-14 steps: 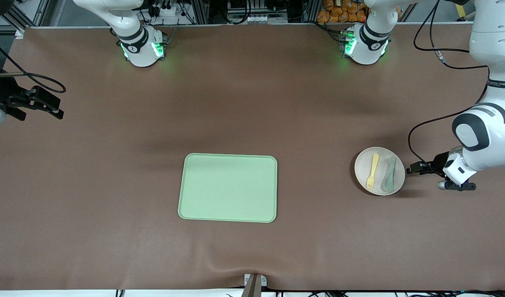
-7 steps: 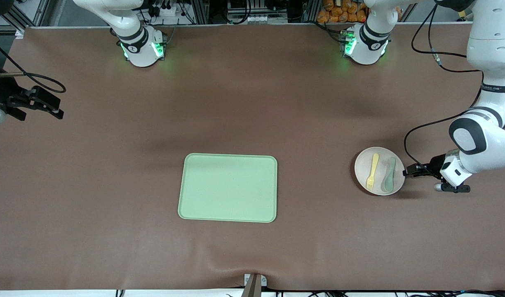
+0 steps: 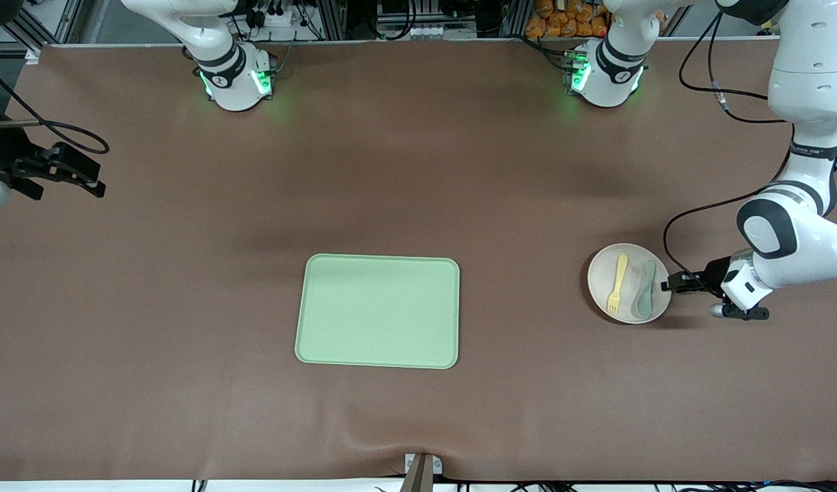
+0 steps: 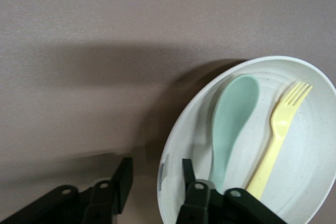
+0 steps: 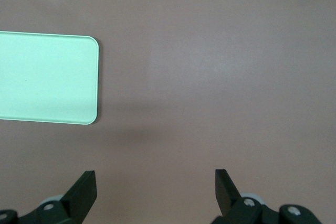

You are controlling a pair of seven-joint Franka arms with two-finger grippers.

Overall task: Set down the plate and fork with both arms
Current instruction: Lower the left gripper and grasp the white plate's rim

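While the right gripper (image 3: 83,181) waits with jaws spread wide above the desk's (image 3: 418,171) right-arm end, the tray (image 3: 378,311) lies mid-desk. Near the left-arm edge, the plate (image 3: 602,273) carries fork (image 3: 618,283) and spoon (image 3: 646,290); the left gripper's (image 4: 155,179) parted jaws straddle its rim.

No legible txt, labels or nos. anywhere; small dark print on left arm (image 3: 816,150) unreadable.

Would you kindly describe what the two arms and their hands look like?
Both arms are glossy white with black joint bands; their bases glow green. Loose black cables trail along each. The left hand and right hand are black, with flat two-finger tips and silver screws.
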